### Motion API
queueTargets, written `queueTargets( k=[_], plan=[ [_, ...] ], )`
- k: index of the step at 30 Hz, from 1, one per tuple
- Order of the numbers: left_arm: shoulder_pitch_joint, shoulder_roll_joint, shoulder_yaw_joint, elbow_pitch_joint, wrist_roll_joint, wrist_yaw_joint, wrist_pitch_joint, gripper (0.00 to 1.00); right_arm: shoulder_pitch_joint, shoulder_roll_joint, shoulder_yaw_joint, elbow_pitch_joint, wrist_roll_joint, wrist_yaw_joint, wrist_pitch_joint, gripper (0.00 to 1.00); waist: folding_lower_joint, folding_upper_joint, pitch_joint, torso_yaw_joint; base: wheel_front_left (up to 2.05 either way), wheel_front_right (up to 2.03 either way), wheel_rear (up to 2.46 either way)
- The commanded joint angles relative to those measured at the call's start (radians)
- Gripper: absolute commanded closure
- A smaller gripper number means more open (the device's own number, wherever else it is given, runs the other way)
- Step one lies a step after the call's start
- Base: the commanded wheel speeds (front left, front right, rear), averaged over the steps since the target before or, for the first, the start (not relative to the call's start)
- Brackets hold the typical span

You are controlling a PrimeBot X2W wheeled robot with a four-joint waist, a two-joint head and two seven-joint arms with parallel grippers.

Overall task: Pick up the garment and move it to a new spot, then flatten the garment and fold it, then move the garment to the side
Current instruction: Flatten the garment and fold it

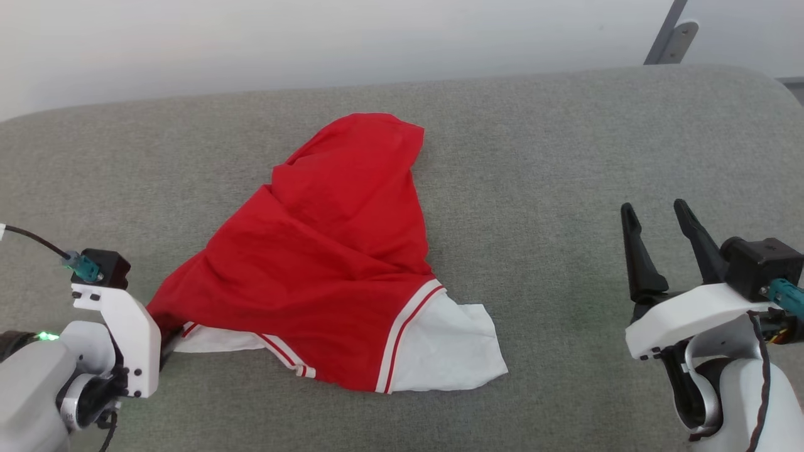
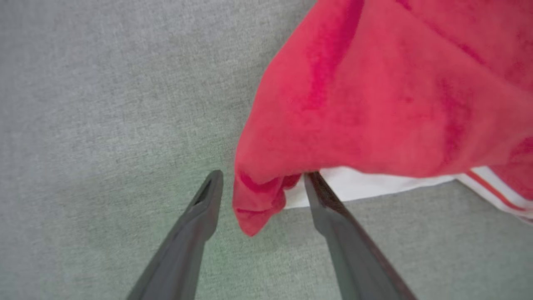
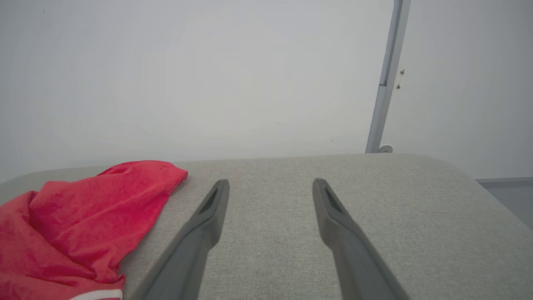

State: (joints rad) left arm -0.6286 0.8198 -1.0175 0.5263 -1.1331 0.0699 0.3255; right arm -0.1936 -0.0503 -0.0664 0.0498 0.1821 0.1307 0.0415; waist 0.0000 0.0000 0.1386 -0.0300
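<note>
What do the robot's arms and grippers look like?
The left gripper and right gripper each have two long, dark grey, tapering fingers on a white bracket. Each wrist bears a black block with a teal plug; a black cable leaves the left one.

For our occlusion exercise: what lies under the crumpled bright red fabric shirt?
The grey fabric cushion shows around the red shirt, and a white sleeve end pokes out beneath its red fold. Anything under its middle is covered.

Red garment (image 1: 333,251) (white-trimmed, striped)
</note>
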Motion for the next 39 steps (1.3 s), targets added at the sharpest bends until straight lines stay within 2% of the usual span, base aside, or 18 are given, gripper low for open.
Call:
queueTargets(
  k=[1, 2, 8, 14, 21, 25, 30, 31, 33, 34, 35, 39],
  plan=[
    [-0.016, -0.015, 0.005, 0.021, -0.012, -0.011, -0.008, 0.89, -0.006, -0.001, 0.005, -0.001, -0.003, 0.000, 0.002, 0.00, 0.0000, 0.0000, 0.006, -0.005, 0.00, 0.00, 0.00],
    [-0.040, -0.026, 0.020, 0.057, -0.026, -0.028, -0.014, 1.00, -0.017, -0.001, 0.012, 0.000, -0.003, 0.000, 0.000, 0.00, 0.0000, 0.0000, 0.013, -0.012, 0.00, 0.00, 0.00],
    [-0.130, -0.027, 0.046, 0.086, 0.000, -0.078, -0.044, 1.00, -0.028, -0.001, 0.018, 0.005, -0.010, 0.000, -0.019, 0.00, 0.0000, 0.0000, 0.018, -0.019, 0.00, 0.00, 0.00],
    [-0.238, -0.035, 0.042, -0.003, 0.046, -0.115, -0.030, 1.00, -0.020, -0.001, 0.008, 0.011, -0.007, 0.000, -0.033, 0.00, 0.0000, 0.0000, 0.005, -0.015, 0.00, 0.00, 0.00],
    [-0.290, -0.084, 0.000, -0.180, 0.067, -0.128, 0.043, 1.00, -0.016, -0.001, 0.004, 0.014, -0.001, 0.000, -0.036, 0.00, 0.0000, 0.0000, -0.002, -0.018, 0.00, 0.00, 0.00],
    [-0.237, -0.129, -0.064, -0.319, 0.055, -0.115, 0.119, 1.00, -0.020, -0.001, 0.007, 0.015, 0.008, 0.000, -0.043, 0.00, 0.0000, 0.0000, 0.005, -0.033, 0.00, 0.00, 0.00],
    [-0.190, -0.156, -0.125, -0.387, 0.081, -0.106, 0.143, 1.00, -0.023, -0.001, 0.010, 0.019, 0.011, 0.000, -0.046, 0.00, 0.0000, 0.0000, 0.015, -0.045, 0.00, 0.00, 0.00],
    [-0.176, -0.162, -0.140, -0.393, 0.093, -0.107, 0.138, 0.92, -0.025, -0.001, 0.009, 0.020, 0.012, 0.000, -0.046, 0.00, 0.0000, 0.0000, 0.018, -0.047, 0.00, 0.00, 0.00],
    [-0.151, -0.173, -0.167, -0.390, 0.115, -0.107, 0.130, 0.65, -0.027, 0.000, 0.008, 0.023, 0.015, 0.000, -0.050, 0.00, 0.0000, 0.0000, 0.023, -0.047, 0.00, 0.00, 0.00],
    [-0.146, -0.175, -0.174, -0.386, 0.128, -0.110, 0.118, 0.44, -0.028, 0.000, 0.008, 0.025, 0.015, 0.000, -0.051, 0.00, 0.0000, 0.0000, 0.024, -0.047, 0.00, 0.00, 0.00],
    [-0.138, -0.180, -0.178, -0.380, 0.124, -0.110, 0.114, 0.00, -0.030, -0.001, 0.009, 0.027, 0.017, 0.000, -0.052, 0.00, 0.0000, 0.0000, 0.025, -0.047, 0.00, 0.00, 0.00],
    [-0.123, -0.173, -0.161, -0.383, 0.088, -0.117, 0.103, 0.00, -0.033, -0.001, 0.006, 0.033, 0.018, 0.000, -0.055, 0.00, 0.0000, 0.0000, 0.022, -0.045, 0.00, 0.00, 0.00]
  ],
)
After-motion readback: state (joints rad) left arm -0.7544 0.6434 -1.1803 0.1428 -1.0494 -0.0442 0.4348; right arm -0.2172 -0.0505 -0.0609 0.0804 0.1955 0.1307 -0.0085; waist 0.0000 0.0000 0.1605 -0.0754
